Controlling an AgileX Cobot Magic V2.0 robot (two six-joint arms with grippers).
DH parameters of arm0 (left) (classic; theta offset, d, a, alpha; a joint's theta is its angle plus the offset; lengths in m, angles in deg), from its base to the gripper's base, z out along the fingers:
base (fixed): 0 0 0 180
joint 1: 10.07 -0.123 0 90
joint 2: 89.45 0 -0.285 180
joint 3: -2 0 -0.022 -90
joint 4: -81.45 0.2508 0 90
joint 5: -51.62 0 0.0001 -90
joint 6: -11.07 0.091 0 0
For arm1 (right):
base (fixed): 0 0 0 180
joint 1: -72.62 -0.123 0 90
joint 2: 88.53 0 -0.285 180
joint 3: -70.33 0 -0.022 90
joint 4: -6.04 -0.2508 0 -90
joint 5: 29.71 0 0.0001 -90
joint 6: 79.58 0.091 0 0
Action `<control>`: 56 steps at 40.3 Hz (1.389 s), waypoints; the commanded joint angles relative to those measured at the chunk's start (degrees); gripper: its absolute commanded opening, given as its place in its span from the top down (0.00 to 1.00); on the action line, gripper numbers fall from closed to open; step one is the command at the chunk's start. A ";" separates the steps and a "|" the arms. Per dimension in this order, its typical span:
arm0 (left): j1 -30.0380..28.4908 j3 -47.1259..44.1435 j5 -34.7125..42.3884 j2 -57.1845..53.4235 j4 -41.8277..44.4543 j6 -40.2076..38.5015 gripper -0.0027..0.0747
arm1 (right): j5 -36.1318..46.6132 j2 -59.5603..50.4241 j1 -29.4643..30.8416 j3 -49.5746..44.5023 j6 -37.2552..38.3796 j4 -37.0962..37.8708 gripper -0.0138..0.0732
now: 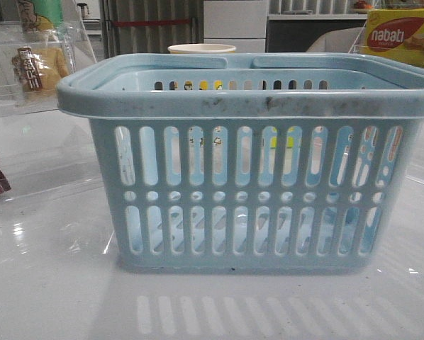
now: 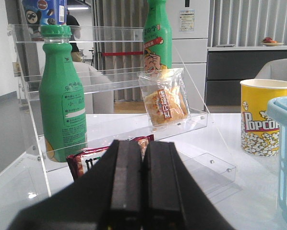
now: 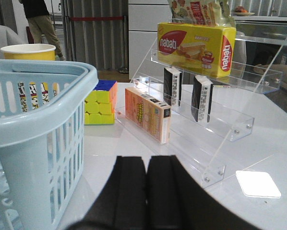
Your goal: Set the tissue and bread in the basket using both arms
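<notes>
start of task, nothing grasped. left gripper (image 2: 142, 191) and right gripper (image 3: 147, 191) pinched closed, empty. bread (image 2: 165, 103) at 12 o'clock on shelf, tissue (image 3: 201, 98) at 1 o'clock, basket (image 1: 247, 103) empty. next: open, reach.

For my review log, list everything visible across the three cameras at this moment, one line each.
basket: one, light blue, table centre.
bread: one, golden, clear wrapper, on left clear shelf.
tissue packets: two, black, on right clear shelf.
green bottles: two, left shelf.
popcorn cup: one, yellow, behind basket.
maroon wrapper: one, left shelf's lowest step.
wafer box: one, yellow-red, right shelf's upper step.
puzzle cube: one, yellow-green, beside basket.
orange carton: one, right shelf's lowest step.
left pincer: black, shut, empty.
right pincer: black, shut, empty.
</notes>
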 commanded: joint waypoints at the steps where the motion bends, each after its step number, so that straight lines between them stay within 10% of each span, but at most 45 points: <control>1: 0.38 -0.28 4.87 -0.94 -0.09 -0.39 0.85 | 4.91 -1.05 0.32 0.28 -0.06 0.01 0.78; 43: 0.38 0.11 5.89 -0.94 -0.54 -0.39 0.85 | 7.85 -1.05 0.28 1.41 -0.06 -0.04 0.78; 56: 0.38 15.90 1.80 1.10 -1.56 -0.39 0.85 | -3.14 -0.26 0.28 16.44 -0.06 -0.04 0.78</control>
